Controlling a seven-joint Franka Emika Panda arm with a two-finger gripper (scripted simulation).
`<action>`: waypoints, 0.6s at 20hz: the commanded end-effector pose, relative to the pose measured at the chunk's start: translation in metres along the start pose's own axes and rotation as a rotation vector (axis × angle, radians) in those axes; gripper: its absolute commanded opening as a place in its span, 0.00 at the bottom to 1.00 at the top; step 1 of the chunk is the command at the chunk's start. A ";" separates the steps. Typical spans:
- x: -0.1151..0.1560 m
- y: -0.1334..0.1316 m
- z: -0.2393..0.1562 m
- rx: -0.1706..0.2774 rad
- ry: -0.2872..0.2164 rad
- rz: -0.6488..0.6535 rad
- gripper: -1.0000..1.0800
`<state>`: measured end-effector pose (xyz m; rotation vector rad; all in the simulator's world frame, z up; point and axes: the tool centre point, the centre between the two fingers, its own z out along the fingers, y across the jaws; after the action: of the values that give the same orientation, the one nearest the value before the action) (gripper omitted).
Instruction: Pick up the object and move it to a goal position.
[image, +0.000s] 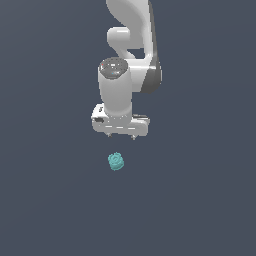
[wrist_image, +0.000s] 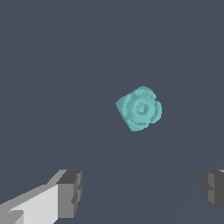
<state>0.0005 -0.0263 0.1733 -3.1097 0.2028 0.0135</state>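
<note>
While the tool (image: 120, 136) hangs spread, the object (image: 116, 161) lies below — apart

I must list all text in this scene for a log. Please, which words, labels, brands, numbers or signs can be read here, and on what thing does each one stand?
There is no readable text in either view.
Teal object: only raised ridges in rings, no letters or numbers.
Gripper and its fingers: plain white and grey, no label or brand.
Arm: no marking that can be read.
Dark floor: bare of signs.
</note>
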 end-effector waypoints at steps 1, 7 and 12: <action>0.000 0.000 0.000 0.000 0.000 0.000 0.96; -0.005 -0.010 -0.003 -0.014 -0.010 -0.041 0.96; -0.009 -0.015 -0.005 -0.021 -0.016 -0.054 0.96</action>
<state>-0.0053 -0.0104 0.1785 -3.1322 0.1211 0.0369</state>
